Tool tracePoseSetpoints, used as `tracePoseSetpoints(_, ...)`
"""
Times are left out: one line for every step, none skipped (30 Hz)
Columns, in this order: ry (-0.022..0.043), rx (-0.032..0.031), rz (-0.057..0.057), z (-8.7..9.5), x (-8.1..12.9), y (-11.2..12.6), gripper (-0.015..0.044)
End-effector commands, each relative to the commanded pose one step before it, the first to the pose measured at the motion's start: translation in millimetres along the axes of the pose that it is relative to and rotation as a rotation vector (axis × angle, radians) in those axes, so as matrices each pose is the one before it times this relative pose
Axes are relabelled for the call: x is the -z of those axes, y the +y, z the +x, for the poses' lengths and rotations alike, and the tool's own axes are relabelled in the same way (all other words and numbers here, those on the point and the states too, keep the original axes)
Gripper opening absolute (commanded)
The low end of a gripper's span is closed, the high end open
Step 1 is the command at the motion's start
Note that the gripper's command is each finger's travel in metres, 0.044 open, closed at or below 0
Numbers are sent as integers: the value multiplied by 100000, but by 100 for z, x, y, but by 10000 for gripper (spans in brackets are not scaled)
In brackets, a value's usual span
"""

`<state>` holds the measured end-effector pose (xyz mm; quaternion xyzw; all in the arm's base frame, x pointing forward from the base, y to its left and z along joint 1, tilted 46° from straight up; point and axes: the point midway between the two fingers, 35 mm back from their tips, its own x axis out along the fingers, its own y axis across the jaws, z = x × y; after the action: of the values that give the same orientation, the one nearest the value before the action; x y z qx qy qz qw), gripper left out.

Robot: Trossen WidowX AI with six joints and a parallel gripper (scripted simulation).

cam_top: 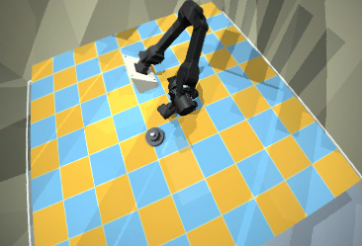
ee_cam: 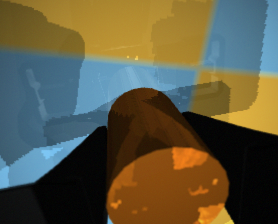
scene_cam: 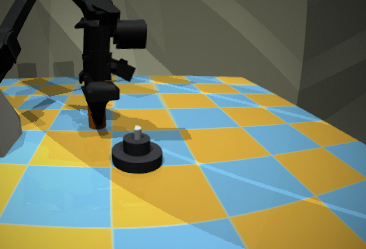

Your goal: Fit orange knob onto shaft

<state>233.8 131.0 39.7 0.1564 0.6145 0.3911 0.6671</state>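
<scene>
Left of centre, exterior view: black parallel-jaw gripper pinching the upright orange cylindrical knob on the checkered table. Lower right, apart: round black pedestal with silver D-shaped shaft.

From the top view, the arm hides the orange knob entirely. In the exterior view the tool covers most of the orange knob, leaving only its lower part. The wrist view's bottom edge crops its near end. The shaft's flat is too small to make out.
</scene>
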Motion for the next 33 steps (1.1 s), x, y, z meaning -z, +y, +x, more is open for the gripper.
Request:
tracePoseSetpoints(252, -143, 771, 7, 33, -52, 65)
tracePoseSetpoints(-2, 167, 10, -257, -70, -58, 39)
tracePoseSetpoints(1, 265, 17, -433, -109, -93, 13)
tracePoseSetpoints(8, 303, 22, -541, -123, -109, 0)
tracePoseSetpoints(15, 276, 23, -549, -110, -102, 0)
tracePoseSetpoints(22, 249, 23, -555, -96, -95, 0)
tracePoseSetpoints(27, 221, 23, -562, -83, -87, 0)
tracePoseSetpoints(32, 193, 23, -567, -70, -79, 0)
tracePoseSetpoints(35, 166, 23, -573, -56, -70, 0)
tracePoseSetpoints(38, 137, 22, -578, -43, -61, 0)
tracePoseSetpoints(39, 109, 21, -582, -30, -52, 0)
tracePoseSetpoints(40, 81, 20, -587, -18, -43, 0)
tracePoseSetpoints(39, 53, 18, -591, -5, -33, 0)
tracePoseSetpoints(38, 24, 16, -595, 7, -22, 0)
tracePoseSetpoints(36, -4, 14, -598, 20, -11, 0)
tracePoseSetpoints(32, -33, 11, -601, 32, 0, 0)
tracePoseSetpoints(28, -61, 8, -603, 43, 11, 0)
tracePoseSetpoints(23, -89, 4, -605, 55, 23, 0)
tracePoseSetpoints(16, -117, 1, -606, 66, 36, 0)
tracePoseSetpoints(9, -145, -3, -608, 77, 48, 0)
tracePoseSetpoints(1, -173, -8, -608, 87, 61, 0)
tracePoseSetpoints(-9, -200, -13, -609, 97, 74, 0)
tracePoseSetpoints(-19, -228, -18, -609, 107, 88, 0)
tracePoseSetpoints(-30, -254, -23, -607, 116, 101, 0)
tracePoseSetpoints(-33, -225, -23, -491, 101, 93, 0)
tracePoseSetpoints(-24, -144, -16, -294, 63, 60, 0)
tracePoseSetpoints(-9, -49, -6, -98, 21, 21, 0)
tracePoseSetpoints(0, 0, 0, 0, 0, 0, 0)
tracePoseSetpoints(0, 0, 0, 0, 0, 0, 0)
tracePoseSetpoints(0, 0, 0, 0, 0, 0, 0)
tracePoseSetpoints(-1, 170, 77, 39, -13, -10, 0)
tracePoseSetpoints(9, 510, 109, 28, -24, -6, 0)
tracePoseSetpoints(28, 892, 117, -3, -35, 3, 0)
